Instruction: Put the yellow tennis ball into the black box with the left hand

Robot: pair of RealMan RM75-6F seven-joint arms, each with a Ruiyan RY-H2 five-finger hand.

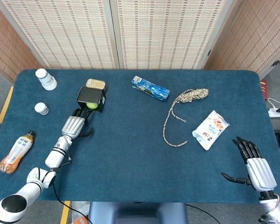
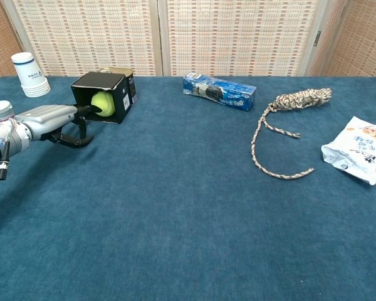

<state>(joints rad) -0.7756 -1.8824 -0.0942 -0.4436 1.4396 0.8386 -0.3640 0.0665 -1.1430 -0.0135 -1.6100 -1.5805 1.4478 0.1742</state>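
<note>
The yellow tennis ball (image 2: 103, 103) sits inside the black box (image 2: 101, 80), which lies on its side with its mouth toward me; in the head view only a sliver of the ball (image 1: 92, 106) shows under the box (image 1: 90, 96). My left hand (image 2: 50, 120) lies just in front of the box mouth, its fingertips (image 2: 91, 110) reaching to the ball, nothing gripped. From above, the left hand (image 1: 73, 126) is right below the box. My right hand (image 1: 255, 166) hovers over the near right table corner, fingers spread and empty.
A gold tin (image 1: 95, 84) stands behind the box. White cups (image 1: 46, 79) and a small jar (image 1: 41, 108) are at the far left, an orange bottle (image 1: 15, 152) at the left edge. A blue packet (image 1: 150, 88), a rope (image 1: 182, 112) and a snack bag (image 1: 210, 129) lie to the right.
</note>
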